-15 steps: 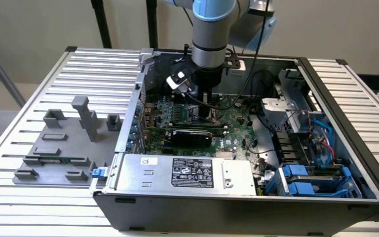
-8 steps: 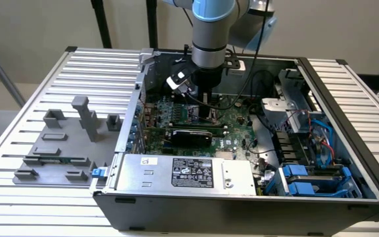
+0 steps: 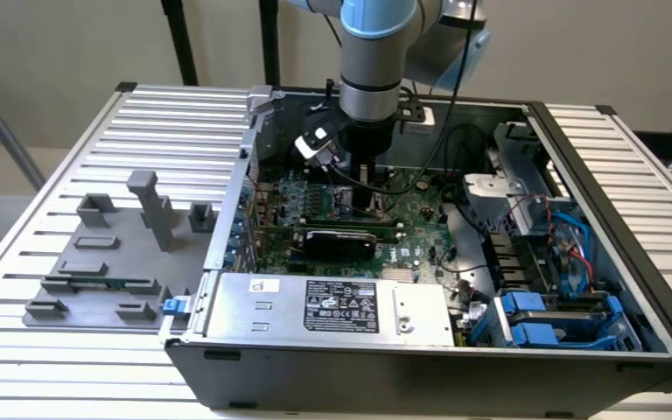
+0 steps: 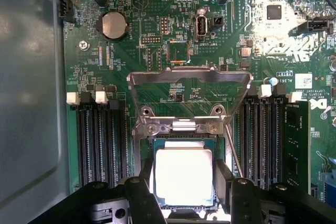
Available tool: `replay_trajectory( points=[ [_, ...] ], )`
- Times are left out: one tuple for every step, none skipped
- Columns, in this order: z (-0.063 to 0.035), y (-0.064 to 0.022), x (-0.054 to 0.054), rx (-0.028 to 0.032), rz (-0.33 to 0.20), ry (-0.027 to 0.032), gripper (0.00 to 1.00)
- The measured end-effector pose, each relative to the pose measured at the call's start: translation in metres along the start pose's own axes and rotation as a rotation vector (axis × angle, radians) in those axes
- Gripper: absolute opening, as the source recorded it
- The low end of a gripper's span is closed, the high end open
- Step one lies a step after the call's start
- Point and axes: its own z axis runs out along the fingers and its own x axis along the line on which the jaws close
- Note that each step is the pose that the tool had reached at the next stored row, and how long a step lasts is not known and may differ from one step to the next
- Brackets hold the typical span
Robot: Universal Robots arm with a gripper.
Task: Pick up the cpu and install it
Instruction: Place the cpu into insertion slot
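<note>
- Nearest, a slatted desk (image 3: 67, 350) carries an open computer case (image 3: 430, 376), with the case's near wall towards the camera.
- Just inside that wall lies a silver power supply (image 3: 330, 306) with a black label. Blue drive holders (image 3: 546, 319) sit in the near corner on the exterior view's right.
- On the desk at the exterior view's left, apart from the case, stands a group of grey plastic blocks (image 3: 115, 254).
- Farther in, a long black card (image 3: 336, 238) stands across the green circuit board (image 3: 412, 210).
- Beyond the card, the robot arm (image 3: 371, 61) points straight down into the case, with black cables looped near its lower end.
- In the wrist view, the hand (image 4: 185, 171) is closed on the cpu (image 4: 184, 179), with one black finger (image 4: 144, 182) against each of two opposite sides.
- The cpu lies flat with its silvery top up, inside the square socket (image 4: 178, 141) on the board. I cannot tell whether it is fully seated.
- The socket's metal frame (image 4: 189, 77) is swung up and open on the far side of the cpu from the fingers.
- Black memory slots (image 4: 100, 140) flank the socket on both sides, and a coin battery (image 4: 112, 25) sits farther off on the board.
</note>
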Motion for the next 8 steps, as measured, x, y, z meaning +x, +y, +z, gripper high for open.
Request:
replay_trajectory(
  points=[
    [0.0001,-0.0002,0.0,0.0,0.0,0.0,0.55],
    [0.0001,-0.0004,0.0,-0.0001,0.0,0.0,0.55],
    [0.0002,-0.0004,0.0,-0.0001,0.0,0.0001,0.55],
    [0.0002,-0.0005,0.0,-0.0001,0.0,0.0001,0.55],
    [0.0003,-0.0005,0.0,-0.0001,0.0,0.0001,0.55],
    [0.0004,-0.0006,0.0,-0.0001,0.0,0.0001,0.55],
    [0.0005,-0.0006,0.0,0.0,0.0,0.0,0.55],
    [0.0005,-0.0006,0.0,0.0,0.0,0.0,0.55]
  ],
)
